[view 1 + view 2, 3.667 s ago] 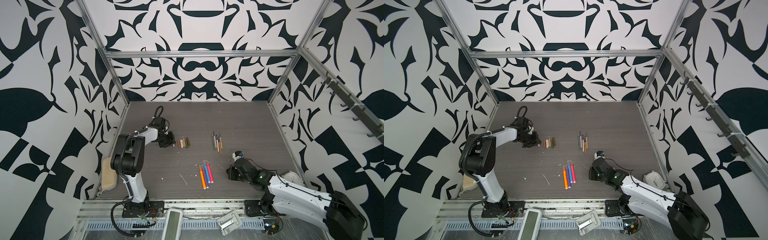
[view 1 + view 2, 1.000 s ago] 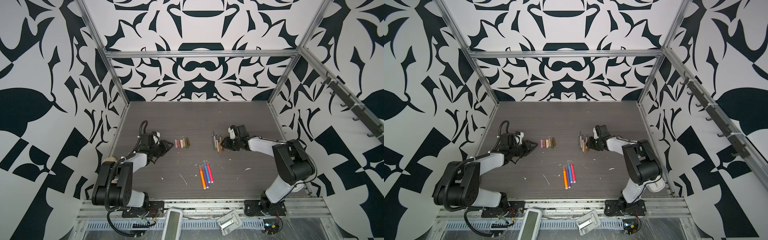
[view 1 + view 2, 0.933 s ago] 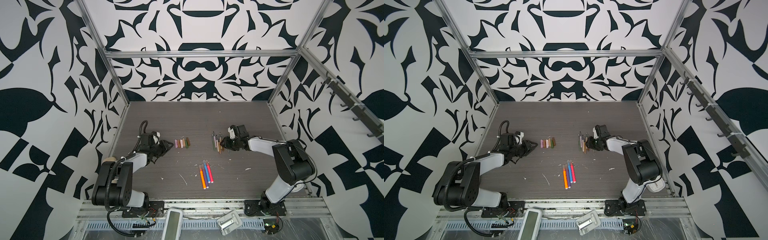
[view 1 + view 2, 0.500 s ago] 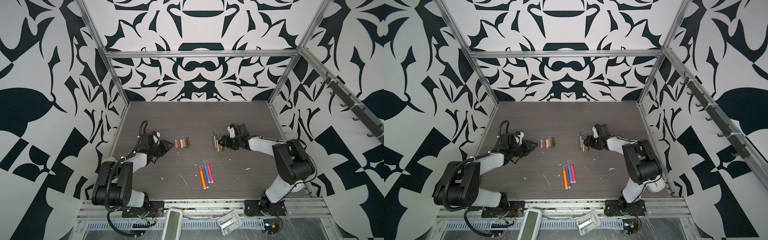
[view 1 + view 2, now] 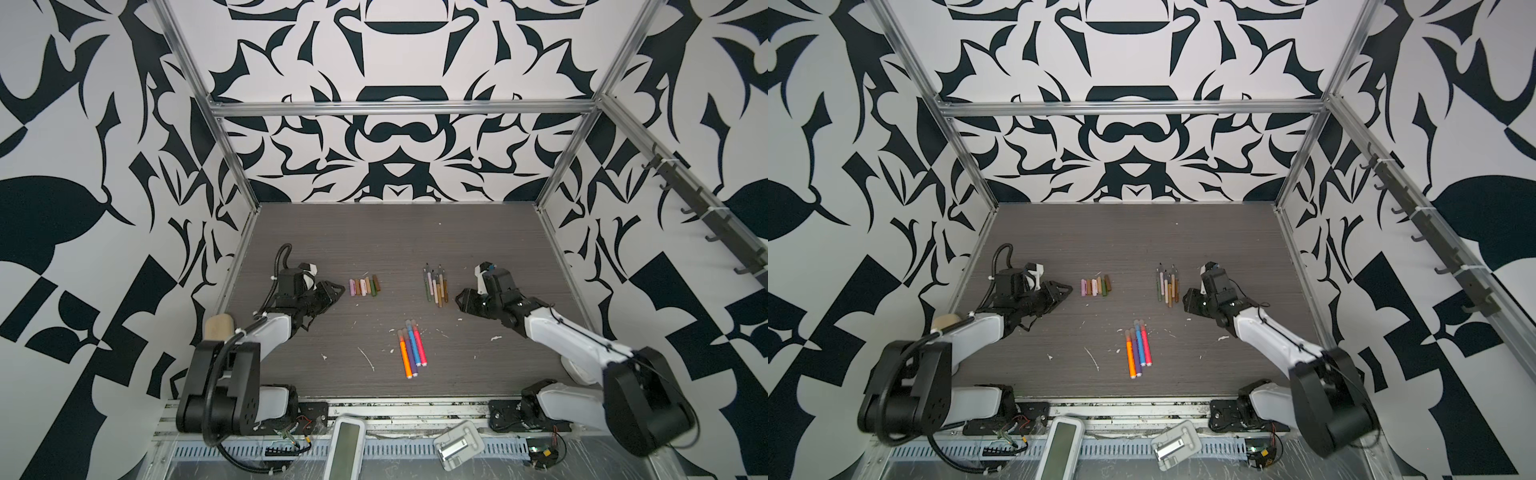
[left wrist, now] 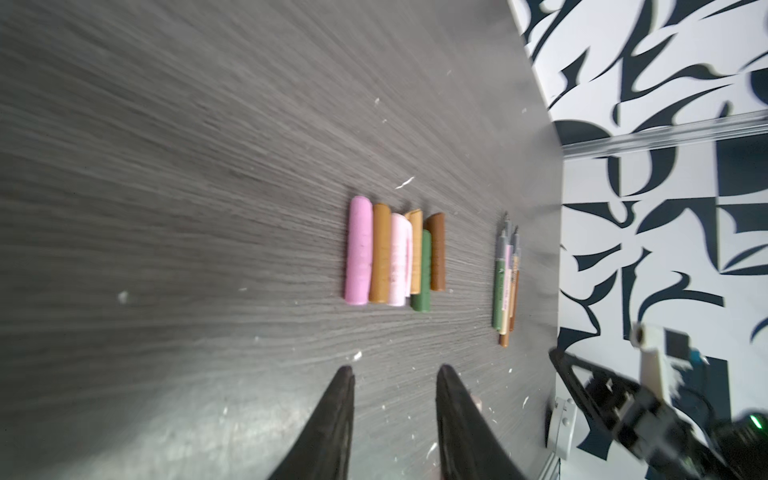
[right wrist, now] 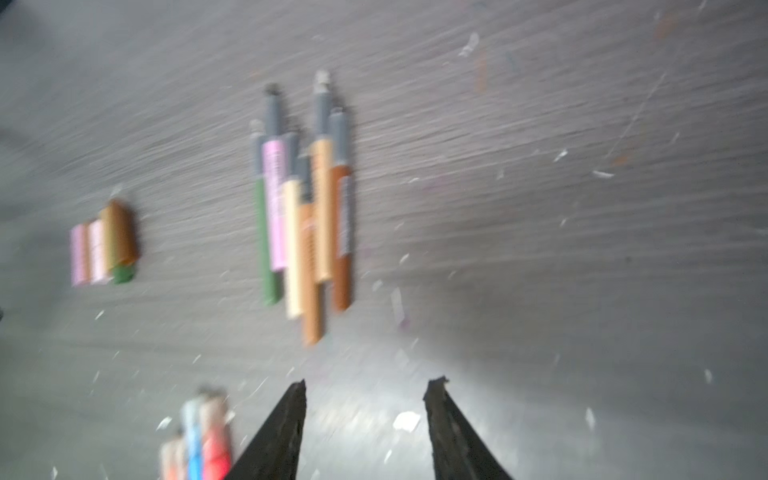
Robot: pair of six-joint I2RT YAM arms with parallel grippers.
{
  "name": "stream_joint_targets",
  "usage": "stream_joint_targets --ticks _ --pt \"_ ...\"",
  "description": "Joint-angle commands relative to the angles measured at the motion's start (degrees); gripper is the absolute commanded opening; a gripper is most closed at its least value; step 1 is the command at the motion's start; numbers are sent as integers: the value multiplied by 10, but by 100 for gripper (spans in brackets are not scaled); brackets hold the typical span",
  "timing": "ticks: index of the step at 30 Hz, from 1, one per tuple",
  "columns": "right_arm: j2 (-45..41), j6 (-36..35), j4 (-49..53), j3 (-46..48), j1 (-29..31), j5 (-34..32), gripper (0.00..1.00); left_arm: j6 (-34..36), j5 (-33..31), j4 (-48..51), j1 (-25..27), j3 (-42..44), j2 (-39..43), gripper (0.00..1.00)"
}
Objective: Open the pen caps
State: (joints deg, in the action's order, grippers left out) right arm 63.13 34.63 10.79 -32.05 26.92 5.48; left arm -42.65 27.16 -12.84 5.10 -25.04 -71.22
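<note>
Now the left gripper [image 6: 395, 370] has its jaws apart and holds nothing, and so does the right gripper [image 7: 366, 382]. The pen caps [image 5: 365, 286] lie in a row on the table [image 5: 374, 241] near the left gripper, and the pens without caps [image 5: 435, 286] lie near the right one

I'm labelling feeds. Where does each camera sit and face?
Top views: high at the front, looking down on the grey table; left arm and right arm show.
Left wrist: behind the left hand, facing short stubby plastic caps; that hand and the right arm show.
Right wrist: behind the right hand, facing slim uncapped pens; that hand shows.
Shared: both wrist views show caps and pens.
</note>
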Motion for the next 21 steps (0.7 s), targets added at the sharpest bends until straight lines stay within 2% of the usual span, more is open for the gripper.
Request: stream_joint_targets --ticks 1,5,9,12,16,21 --pt "-86 73 87 37 98 -62 48 -1 -36 6 5 25 65 36" --pt "-122 181 55 95 246 -95 42 6 -96 52 54 43 166 38" --pt "-45 197 45 65 344 -135 42 10 -190 106 138 53 274 41" --pt "48 186 61 16 372 -146 42 0 -245 133 175 68 345 47" --pt "148 181 92 -47 383 -147 40 -19 -248 176 176 70 396 54" --pt "150 205 89 -48 402 -184 36 -18 -253 216 176 55 430 63"
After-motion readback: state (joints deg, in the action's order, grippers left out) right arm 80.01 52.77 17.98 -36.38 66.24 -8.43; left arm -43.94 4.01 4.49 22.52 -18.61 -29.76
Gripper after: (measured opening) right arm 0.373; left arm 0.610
